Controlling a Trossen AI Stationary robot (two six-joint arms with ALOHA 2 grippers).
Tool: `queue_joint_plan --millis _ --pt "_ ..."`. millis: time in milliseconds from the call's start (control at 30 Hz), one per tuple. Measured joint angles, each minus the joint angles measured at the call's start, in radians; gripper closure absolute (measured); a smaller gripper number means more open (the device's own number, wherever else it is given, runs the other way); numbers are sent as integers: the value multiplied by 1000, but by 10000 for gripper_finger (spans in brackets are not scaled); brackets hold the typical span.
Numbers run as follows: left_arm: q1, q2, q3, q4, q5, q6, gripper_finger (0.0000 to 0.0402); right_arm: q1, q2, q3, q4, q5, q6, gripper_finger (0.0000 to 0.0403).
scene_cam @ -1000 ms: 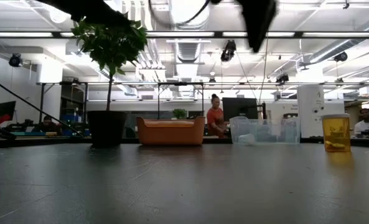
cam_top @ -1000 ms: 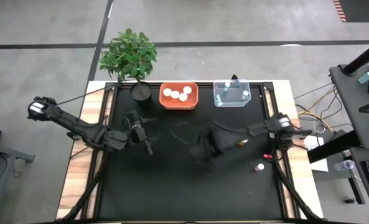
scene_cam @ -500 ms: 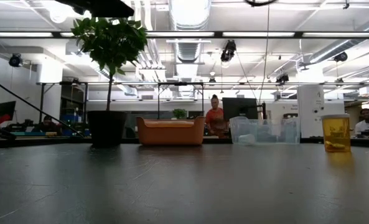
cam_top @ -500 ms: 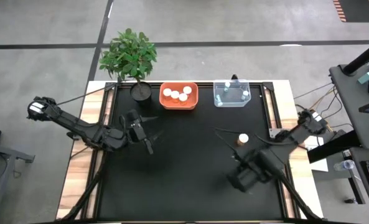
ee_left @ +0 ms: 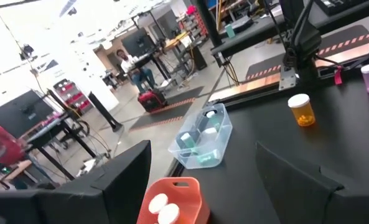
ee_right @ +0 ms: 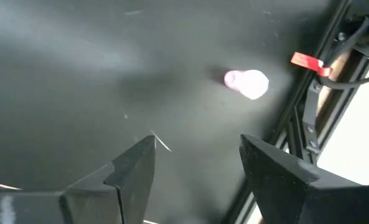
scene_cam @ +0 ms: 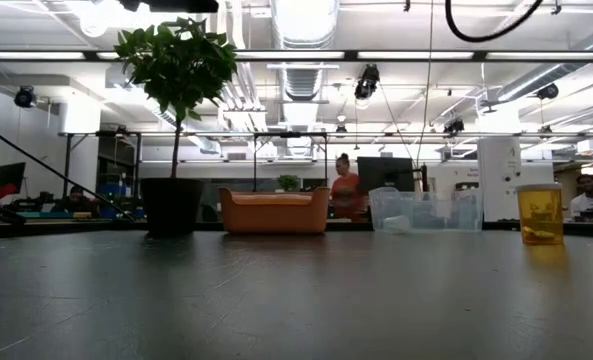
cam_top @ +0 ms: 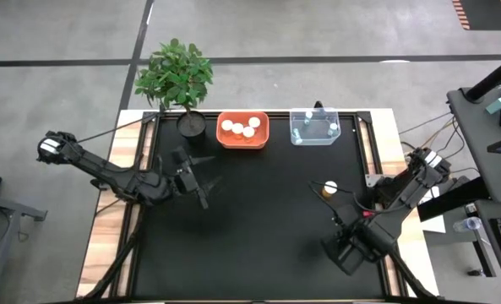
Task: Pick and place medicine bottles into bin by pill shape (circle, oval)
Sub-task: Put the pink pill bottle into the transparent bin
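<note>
The right gripper (ee_right: 193, 171), spread wide and empty, is held over the mat with a white-capped pink bottle (ee_right: 247, 83) at one o'clock.

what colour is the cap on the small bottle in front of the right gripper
White. The small bottle lies on the black table, clearest in the right wrist view.

Matt black table (cam_top: 258, 228); clear plastic bin (cam_top: 314, 127); translucent amber bottle (scene_cam: 540, 213).
</note>
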Motion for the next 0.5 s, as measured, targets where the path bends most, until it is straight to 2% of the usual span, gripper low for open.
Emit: queue_joint_plan --millis 500 --pt "0 0 0 37 0 101 132 5 -52 -58 2 -12 17 179"
